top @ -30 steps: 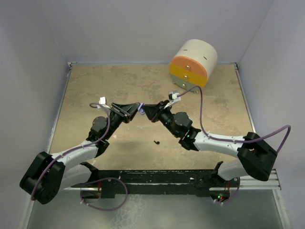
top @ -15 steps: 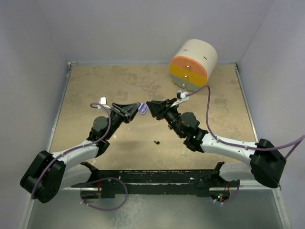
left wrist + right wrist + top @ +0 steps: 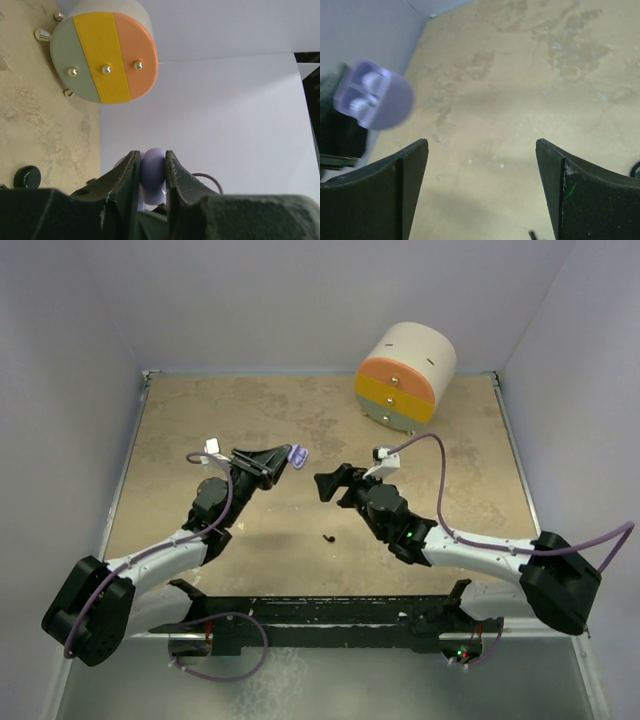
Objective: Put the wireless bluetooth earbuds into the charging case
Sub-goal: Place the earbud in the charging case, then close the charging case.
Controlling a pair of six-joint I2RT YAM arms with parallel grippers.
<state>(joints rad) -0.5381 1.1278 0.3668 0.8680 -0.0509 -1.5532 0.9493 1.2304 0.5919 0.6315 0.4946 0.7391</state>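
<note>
The charging case [image 3: 297, 454] is small and lavender, held above the table with my left gripper [image 3: 288, 458] shut on it. In the left wrist view the case [image 3: 154, 172] sits squeezed between both fingers of that gripper [image 3: 152, 155]. The right wrist view shows the case [image 3: 372, 95] open, with two rounded lavender earbuds [image 3: 369, 81] seated in its sockets. My right gripper [image 3: 322, 487] hangs a short way right of the case, open and empty, its fingers wide apart over bare table [image 3: 482, 165]. A tiny black earbud [image 3: 328, 536] lies on the table below both grippers.
A round drum-like cabinet [image 3: 405, 375] with grey, yellow and orange drawer fronts [image 3: 102, 55] lies at the back right. A black round puck [image 3: 27, 176] rests on the tabletop. White walls enclose the table on three sides.
My right gripper has opened wide and drawn back to the lower right, away from the case. The left gripper has shifted slightly up with the case still in it.
</note>
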